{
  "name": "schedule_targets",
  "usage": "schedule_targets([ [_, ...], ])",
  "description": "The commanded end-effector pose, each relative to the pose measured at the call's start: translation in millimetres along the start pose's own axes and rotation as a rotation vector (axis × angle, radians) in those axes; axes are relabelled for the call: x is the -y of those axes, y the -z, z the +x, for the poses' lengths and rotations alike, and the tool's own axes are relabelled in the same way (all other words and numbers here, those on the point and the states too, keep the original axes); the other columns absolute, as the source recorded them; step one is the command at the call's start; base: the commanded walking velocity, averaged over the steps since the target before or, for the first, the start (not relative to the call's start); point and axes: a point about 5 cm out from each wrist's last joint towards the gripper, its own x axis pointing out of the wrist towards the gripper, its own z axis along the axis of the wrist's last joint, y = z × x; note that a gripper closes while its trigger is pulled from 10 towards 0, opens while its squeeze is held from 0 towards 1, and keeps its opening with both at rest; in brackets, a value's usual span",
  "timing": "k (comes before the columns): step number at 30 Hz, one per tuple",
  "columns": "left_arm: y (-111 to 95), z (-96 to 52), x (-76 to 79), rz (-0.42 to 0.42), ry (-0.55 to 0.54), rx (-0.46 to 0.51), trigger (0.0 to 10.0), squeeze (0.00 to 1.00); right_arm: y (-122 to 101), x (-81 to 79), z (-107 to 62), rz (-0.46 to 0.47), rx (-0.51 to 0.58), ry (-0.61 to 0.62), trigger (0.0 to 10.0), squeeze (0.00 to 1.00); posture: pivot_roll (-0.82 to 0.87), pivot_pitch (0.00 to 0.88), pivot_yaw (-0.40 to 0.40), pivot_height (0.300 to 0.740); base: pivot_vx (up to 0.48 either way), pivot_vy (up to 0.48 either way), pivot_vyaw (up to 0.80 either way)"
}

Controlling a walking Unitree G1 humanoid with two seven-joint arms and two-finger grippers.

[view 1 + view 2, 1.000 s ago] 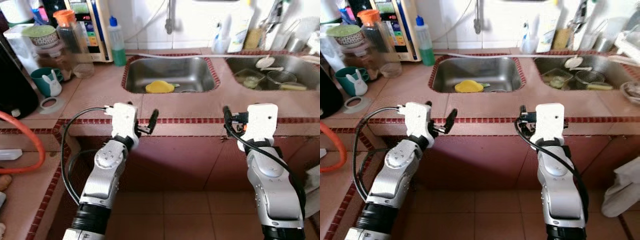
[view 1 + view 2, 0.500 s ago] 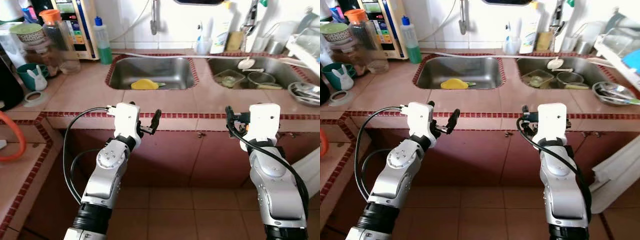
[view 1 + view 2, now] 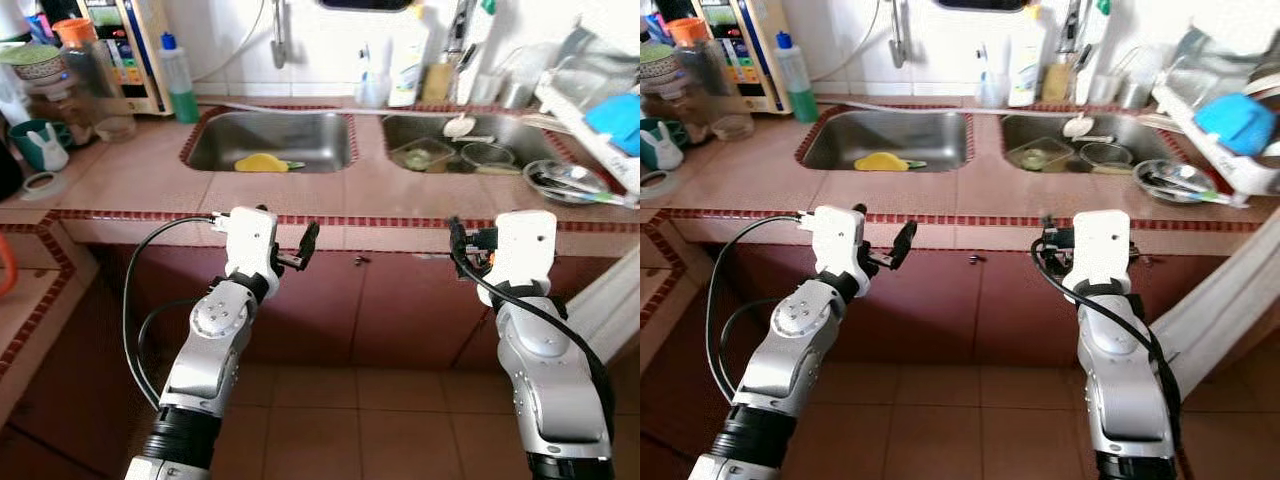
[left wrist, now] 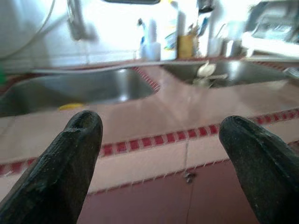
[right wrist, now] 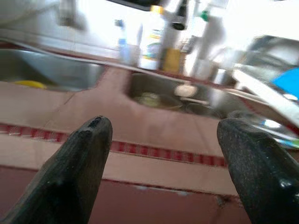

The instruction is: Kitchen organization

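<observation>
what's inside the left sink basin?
In the left sink basin, one yellow object lies with a green bit at its side. The near wall hides the front of the floor.

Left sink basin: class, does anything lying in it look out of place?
Yes. A yellow object lies alone on the bottom of the otherwise bare left sink basin, while the dishes are gathered in the right basin. What it is cannot be told.
</observation>
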Motion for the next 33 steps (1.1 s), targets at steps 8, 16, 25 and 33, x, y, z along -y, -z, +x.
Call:
schedule_targets([
  [8,1.7,0.5,-2.5,-0.003,-0.008,-0.006,10.0,0.0,-2.0,2.3,-0.9,-0.005,0.005,0.012,10.0,0.0,0.06,0.0,0.026,0.74,0.0,-0.284,0.0],
  [16,10.0,1.0,-7.1,-0.004,-0.02,-0.035,10.0,0.0,-0.6,1.5,-1.1,-0.004,0.0,0.01,10.0,0.0,0.05,0.0,0.027,0.74,0.0,0.0,0.0],
  [25,45.1,5.4,-22.8,-0.037,-0.068,-0.194,10.0,0.0,11.0,-1.3,-1.8,0.013,-0.03,0.003,10.0,0.0,0.06,0.0,0.025,0.74,0.0,0.0,0.0],
  [33,95.8,-8.8,-30.5,0.032,-0.065,-0.43,10.0,0.0,64.7,4.9,-10.6,-0.027,-0.18,0.008,10.0,0.0,0.05,0.0,0.036,0.74,0.0,0.0,0.0],
])
